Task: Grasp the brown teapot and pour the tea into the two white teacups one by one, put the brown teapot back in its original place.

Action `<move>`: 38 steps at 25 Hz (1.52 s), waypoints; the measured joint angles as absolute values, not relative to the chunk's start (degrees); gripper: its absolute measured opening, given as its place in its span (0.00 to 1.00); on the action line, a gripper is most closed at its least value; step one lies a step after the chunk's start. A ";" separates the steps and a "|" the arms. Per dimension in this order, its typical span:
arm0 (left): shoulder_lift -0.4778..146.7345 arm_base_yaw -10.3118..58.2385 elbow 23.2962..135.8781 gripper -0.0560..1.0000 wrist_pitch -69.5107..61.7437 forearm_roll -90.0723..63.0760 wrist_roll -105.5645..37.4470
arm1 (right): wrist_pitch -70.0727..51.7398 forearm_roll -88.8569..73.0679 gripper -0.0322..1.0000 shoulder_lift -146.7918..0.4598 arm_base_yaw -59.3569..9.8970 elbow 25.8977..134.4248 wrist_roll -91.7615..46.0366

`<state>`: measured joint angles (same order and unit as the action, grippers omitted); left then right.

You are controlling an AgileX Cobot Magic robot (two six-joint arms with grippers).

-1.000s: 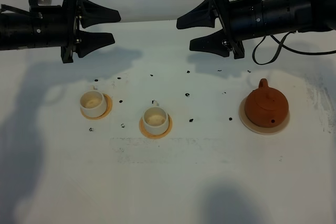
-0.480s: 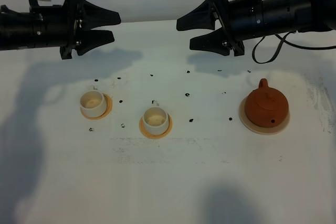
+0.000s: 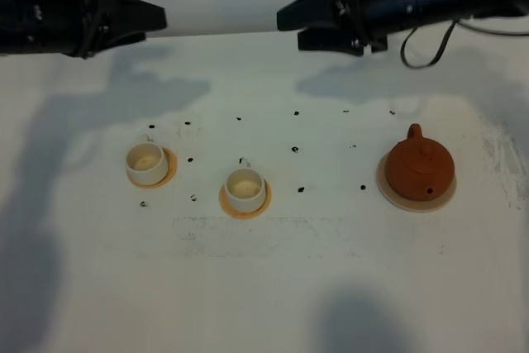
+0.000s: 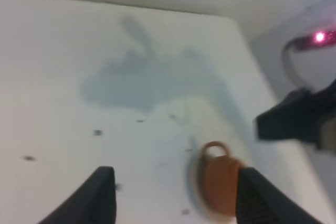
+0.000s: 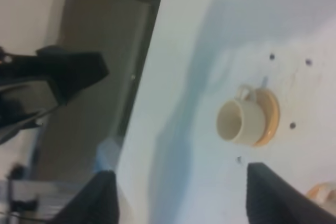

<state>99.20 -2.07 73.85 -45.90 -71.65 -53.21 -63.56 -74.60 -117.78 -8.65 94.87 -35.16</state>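
**Exterior high view:** The small round reddish-brown clay teapot (image 3: 420, 169) sat upright on the pale beige flat round disc (image 3: 413, 207), its home spot, on the right side of the white tabletop (image 3: 331, 287). Nothing touched it. The two small white cylindrical cups (image 3: 146, 163) (image 3: 245, 189) each stood on an orange-tan round coaster (image 3: 171, 173). Their insides looked cream and no dark tea showed in them. The left gripper (image 3: 153, 22) and right gripper (image 3: 291, 32) both hung at the far edge, well apart from the teapot and cups. Judged progress was nil, with the grasp, both pours and the return all left to do. No writing was readable, only small black specks on the table.

**Left wrist view:** The left claw was released, with its fingers (image 4: 102, 195) spread wide and nothing between them. The teapot showed beyond them, blurred, on its disc. The dark shape to one side was probably the other arm, with a pink-red light (image 4: 318, 36) near it. There was no legible text.

**Right wrist view:** The right claw was also released, with its fingers (image 5: 262, 190) wide and empty. One cup was in view on its coaster and looked empty. The edge of the second coaster (image 5: 323, 192) was barely in frame. No brand or label was readable.
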 joint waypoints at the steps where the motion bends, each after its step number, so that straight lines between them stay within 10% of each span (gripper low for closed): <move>1: 98.06 -2.07 73.96 0.53 -44.88 -70.08 -52.81 | -63.69 -73.17 0.55 -117.78 -8.65 96.27 -34.60; 38: 64.34 -2.07 73.72 0.46 -46.26 -8.96 -13.83 | -59.82 -49.23 0.55 -117.78 -9.71 104.85 -25.30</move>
